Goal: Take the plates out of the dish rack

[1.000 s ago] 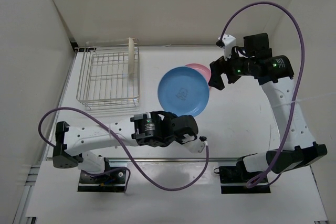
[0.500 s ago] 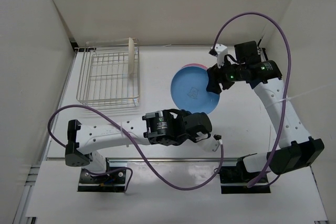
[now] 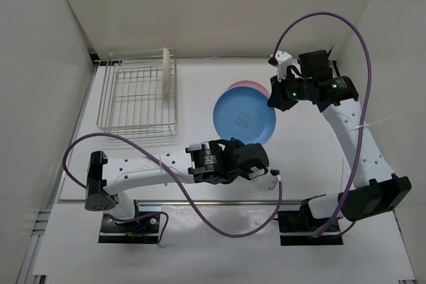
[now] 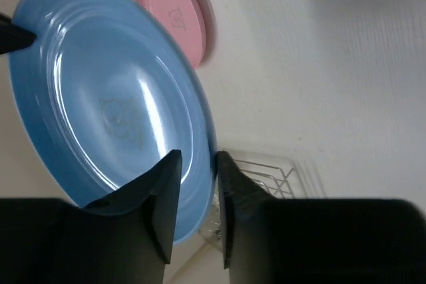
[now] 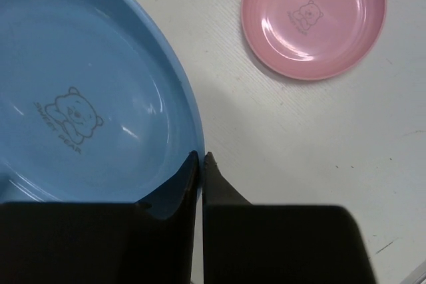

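Observation:
The blue plate (image 3: 244,116) hangs over the table between both arms. My right gripper (image 3: 273,101) is shut on its far right rim, the fingertips pinched together in the right wrist view (image 5: 201,157). My left gripper (image 3: 243,147) straddles the near rim with its jaws parted and a gap showing (image 4: 198,157). The pink plate (image 3: 248,86) lies flat on the table just behind, mostly covered by the blue plate (image 5: 80,98). A cream-white plate (image 3: 164,84) stands on edge in the right part of the silver wire dish rack (image 3: 133,101).
The rack sits at the back left against the white wall. Purple cables loop above both arms. A metal rail (image 3: 166,201) runs along the near table edge by the arm bases.
My right gripper came in and shut on the blue plate's rim. My left gripper's jaws have loosened from that plate. The plate has shifted right, over the pink one.

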Controlling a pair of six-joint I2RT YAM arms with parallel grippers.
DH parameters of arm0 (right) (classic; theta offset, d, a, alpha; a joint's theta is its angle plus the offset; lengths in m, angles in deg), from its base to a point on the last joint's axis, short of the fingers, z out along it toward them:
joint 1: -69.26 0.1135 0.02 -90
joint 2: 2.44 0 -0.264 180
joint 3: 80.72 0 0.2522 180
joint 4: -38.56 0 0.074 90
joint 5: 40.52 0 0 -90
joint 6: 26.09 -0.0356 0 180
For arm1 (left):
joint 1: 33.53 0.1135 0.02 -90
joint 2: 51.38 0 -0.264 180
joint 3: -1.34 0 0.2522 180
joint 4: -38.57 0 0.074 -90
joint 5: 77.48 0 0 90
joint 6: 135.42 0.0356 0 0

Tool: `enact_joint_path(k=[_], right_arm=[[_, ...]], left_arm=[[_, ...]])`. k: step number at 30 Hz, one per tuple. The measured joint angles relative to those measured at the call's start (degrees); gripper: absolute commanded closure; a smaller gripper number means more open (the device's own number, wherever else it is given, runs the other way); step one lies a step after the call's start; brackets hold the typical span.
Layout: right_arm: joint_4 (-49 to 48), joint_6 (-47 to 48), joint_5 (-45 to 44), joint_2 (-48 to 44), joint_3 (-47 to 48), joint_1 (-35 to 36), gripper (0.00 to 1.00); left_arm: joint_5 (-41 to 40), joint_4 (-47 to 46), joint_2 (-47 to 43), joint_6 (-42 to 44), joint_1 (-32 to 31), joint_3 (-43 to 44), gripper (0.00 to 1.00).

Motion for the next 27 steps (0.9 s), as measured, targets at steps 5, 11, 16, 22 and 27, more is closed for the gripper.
enact_joint_path(k=[5,11,16,22,27], right_arm=[[-1.33,-0.39,-1.77,0.09,0.00,0.09,1.00],[-2.34,-1.44,-4.44,2.75,0.00,0.13,1.00],[-4.50,-3.72,-6.71,12.17,2.86,-1.33,1.00],[-7.82,-8.79,-9.20,27.98,13.44,-5.27,1.00],[-10.25,-11.80,-10.40,38.62,24.22,-7.61,1.00]], left_arm=[[-0.98,-3.67,-0.11,0.44,2.89,-0.37,0.24],[-3.28,-5.42,-0.55,0.55,5.05,-0.20,0.00],[-3.78,-2.84,-0.48,-0.72,8.04,7.50,0.00],[-2.71,-2.58,-2.54,-6.51,26.03,20.70,0.00],[2.05,-1.29,-10.10,-13.73,47.98,18.12,0.00]])
